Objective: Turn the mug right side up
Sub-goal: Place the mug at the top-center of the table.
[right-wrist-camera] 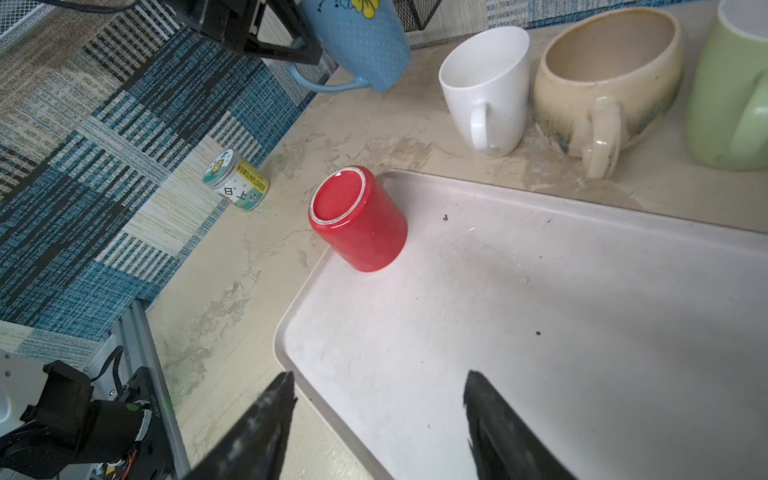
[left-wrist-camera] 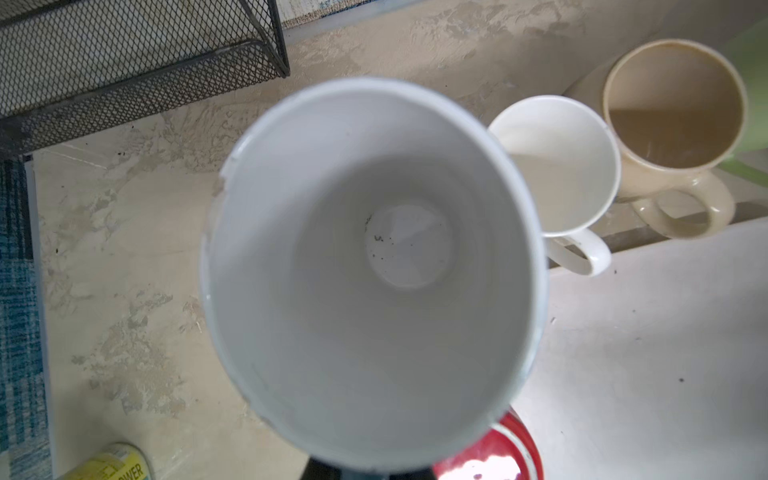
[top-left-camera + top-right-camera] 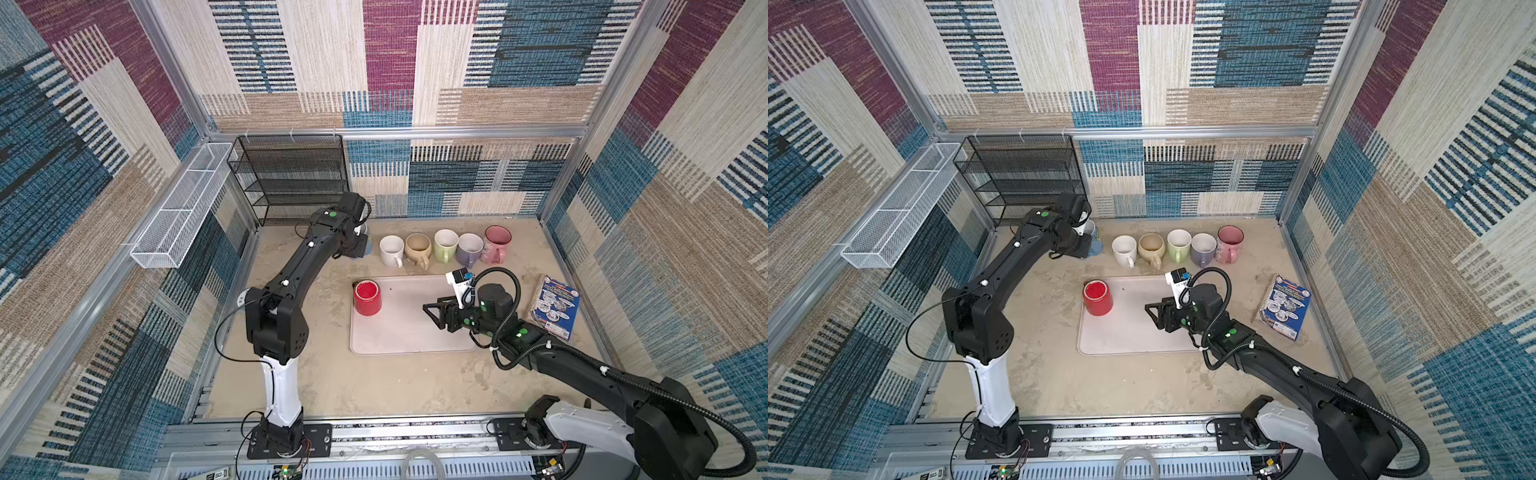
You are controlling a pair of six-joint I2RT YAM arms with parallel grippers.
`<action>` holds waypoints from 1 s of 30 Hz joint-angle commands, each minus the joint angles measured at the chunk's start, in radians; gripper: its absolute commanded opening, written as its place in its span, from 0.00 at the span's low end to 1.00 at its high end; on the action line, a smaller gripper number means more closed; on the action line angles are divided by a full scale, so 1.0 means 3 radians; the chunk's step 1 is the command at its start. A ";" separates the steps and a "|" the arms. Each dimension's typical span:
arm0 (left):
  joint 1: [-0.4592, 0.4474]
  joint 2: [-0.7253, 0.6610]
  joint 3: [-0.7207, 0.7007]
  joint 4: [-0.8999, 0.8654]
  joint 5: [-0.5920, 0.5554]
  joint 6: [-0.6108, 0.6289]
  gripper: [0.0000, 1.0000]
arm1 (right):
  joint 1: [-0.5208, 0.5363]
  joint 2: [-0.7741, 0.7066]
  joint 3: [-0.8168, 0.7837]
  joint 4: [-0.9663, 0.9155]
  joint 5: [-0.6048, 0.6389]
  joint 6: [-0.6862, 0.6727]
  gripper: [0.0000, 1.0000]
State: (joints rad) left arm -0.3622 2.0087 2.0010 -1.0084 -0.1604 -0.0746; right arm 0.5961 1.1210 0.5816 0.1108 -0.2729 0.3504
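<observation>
In both top views the left arm (image 3: 316,245) covers most of the blue mug (image 3: 1095,244), and its handle cannot be made out there. The left wrist picture's edge cuts off the red mug (image 2: 492,455) and the jar (image 2: 110,463). The green mug (image 1: 731,95) runs off the right wrist picture. The right gripper (image 1: 379,376) shows only blurred fingertips. The packet's (image 3: 555,309) print is too small to read.

- red mug (image 3: 367,298): glossy red, pale ring round its base
- blue mug (image 1: 357,41): light blue, finely dotted, yellow flower
- white mug (image 3: 391,250), beige mug (image 3: 417,248), green mug (image 3: 444,245), lavender mug (image 3: 469,248), pink mug (image 3: 497,243)
- tray (image 3: 407,332): off-white
- bench (image 3: 374,386): mottled sandy beige
- walls (image 3: 390,45): blue, maroon, cream striped patches
</observation>
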 commanded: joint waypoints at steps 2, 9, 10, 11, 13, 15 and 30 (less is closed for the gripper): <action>-0.0004 0.0147 0.0139 -0.0028 -0.0125 0.0121 0.00 | 0.0003 0.0006 -0.0006 0.0137 0.0066 -0.0030 0.67; -0.0045 0.0379 0.0207 -0.0028 -0.0253 0.0181 0.00 | 0.0005 0.0018 0.0005 0.0135 0.0079 -0.0033 0.67; -0.0050 0.0418 0.0217 -0.0027 -0.0260 0.0190 0.00 | 0.0004 0.0021 0.0000 0.0142 0.0080 -0.0035 0.67; -0.0059 0.0451 0.0227 -0.0025 -0.0266 0.0195 0.00 | 0.0002 0.0023 -0.0003 0.0145 0.0078 -0.0036 0.67; -0.0070 0.0514 0.0243 -0.0027 -0.0270 0.0197 0.00 | 0.0005 0.0027 -0.0002 0.0146 0.0083 -0.0036 0.67; -0.0075 0.0562 0.0263 -0.0026 -0.0254 0.0182 0.00 | 0.0003 0.0022 -0.0012 0.0143 0.0083 -0.0038 0.67; -0.0127 0.0825 0.0401 -0.0028 -0.0340 0.0106 0.00 | 0.0003 -0.0028 -0.0057 0.0189 0.0048 -0.0024 0.67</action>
State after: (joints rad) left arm -0.4004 2.2505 2.1078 -1.0359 -0.2363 -0.0311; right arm 0.5961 1.1179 0.5671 0.1246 -0.2588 0.3500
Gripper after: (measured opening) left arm 0.190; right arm 0.675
